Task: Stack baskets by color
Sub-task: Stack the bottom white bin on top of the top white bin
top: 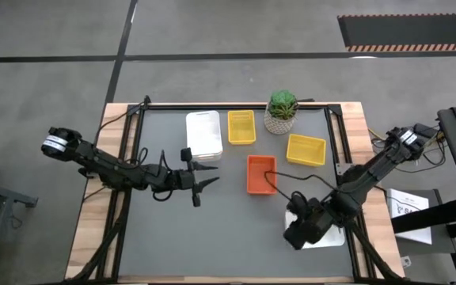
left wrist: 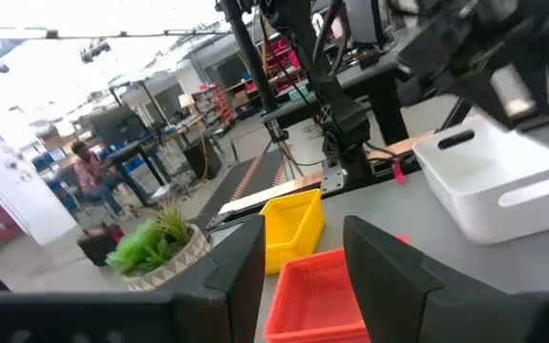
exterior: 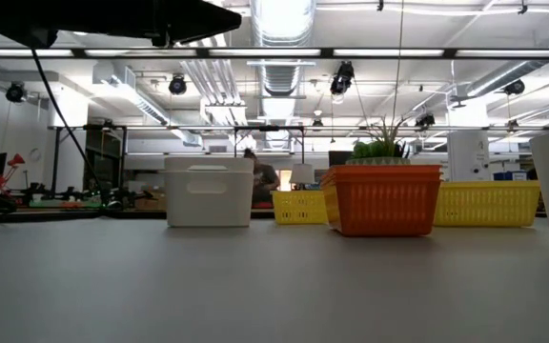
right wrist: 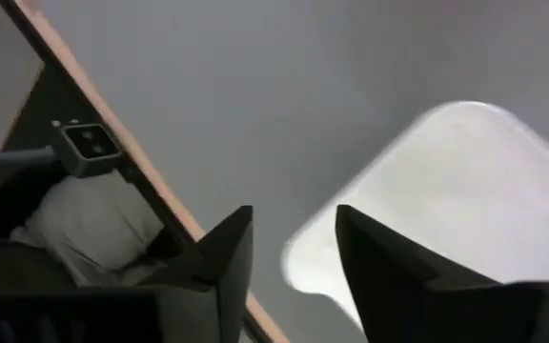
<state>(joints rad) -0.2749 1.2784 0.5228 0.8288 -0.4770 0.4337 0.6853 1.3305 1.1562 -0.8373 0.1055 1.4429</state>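
My right gripper (top: pixel 298 231) hangs open at the near right, just over a white basket (top: pixel 328 235) that rests on its bottom on the table; the right wrist view shows that basket (right wrist: pixel 465 191) below and past the fingers. My left gripper (top: pixel 206 182) is open and level above the table's middle left, pointing at an orange basket (top: pixel 260 173). Another white basket (top: pixel 203 133) and two yellow baskets (top: pixel 241 127) (top: pixel 305 149) stand on the table farther back.
A green plant in a woven white pot (top: pixel 281 111) stands at the far edge between the yellow baskets. Dark frame bars (top: pixel 340 146) run along the table's left and right sides. Bare table surface (top: pixel 212 237) lies at the near middle.
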